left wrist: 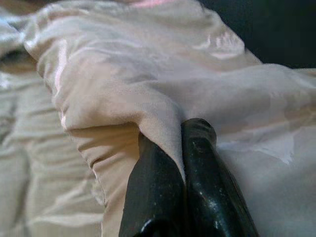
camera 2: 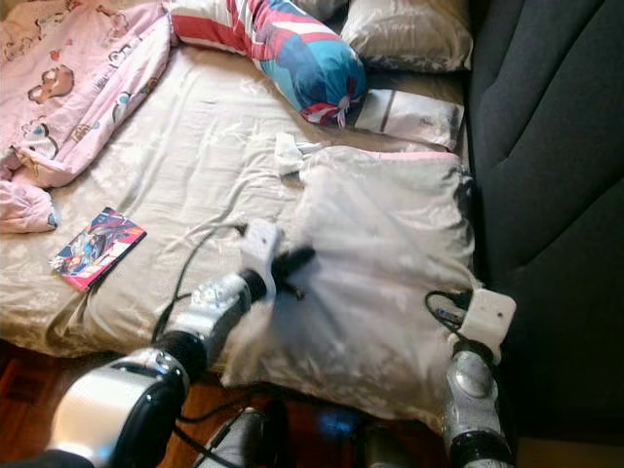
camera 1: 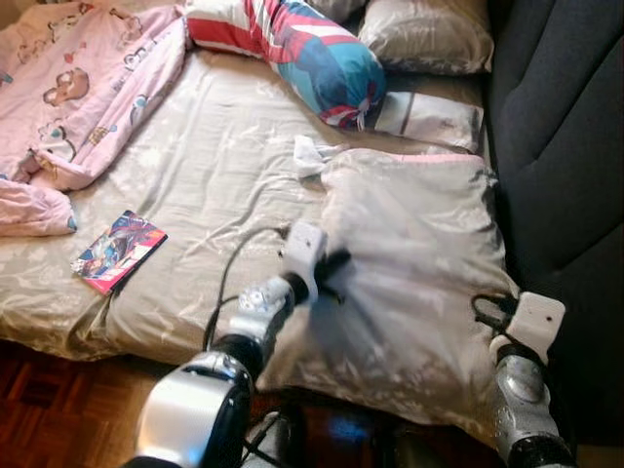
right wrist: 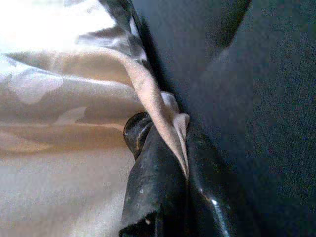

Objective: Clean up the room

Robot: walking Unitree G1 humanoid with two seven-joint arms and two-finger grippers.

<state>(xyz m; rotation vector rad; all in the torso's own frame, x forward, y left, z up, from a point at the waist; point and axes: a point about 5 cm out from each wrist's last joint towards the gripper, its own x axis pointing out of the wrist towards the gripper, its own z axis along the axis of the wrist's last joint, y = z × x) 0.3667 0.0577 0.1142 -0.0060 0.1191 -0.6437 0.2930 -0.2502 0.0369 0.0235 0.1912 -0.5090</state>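
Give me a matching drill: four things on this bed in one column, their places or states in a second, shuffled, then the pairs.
Things:
1. pillow
2. booklet
3. pink blanket
4. bolster

Places or states:
A. flat near the bed's front edge, robot's left
B. pinched by the left hand and right hand
C. bunched at the far left
D. striped, at the bed's head

Pairs: 1-B, 2-A, 3-C, 4-D

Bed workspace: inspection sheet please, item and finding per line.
Surface: bed under a rumpled beige sheet.
Job's things: big beige pillow at the bed's near edge, pinched on both sides.
Clutter: pink blanket, comic book, striped bolster, second pillow, white packet.
Grippers: left claw shut on pillow fabric; right claw likewise.
Cables: black cable along left arm.
Surroundings: dark headboard, wooden floor.
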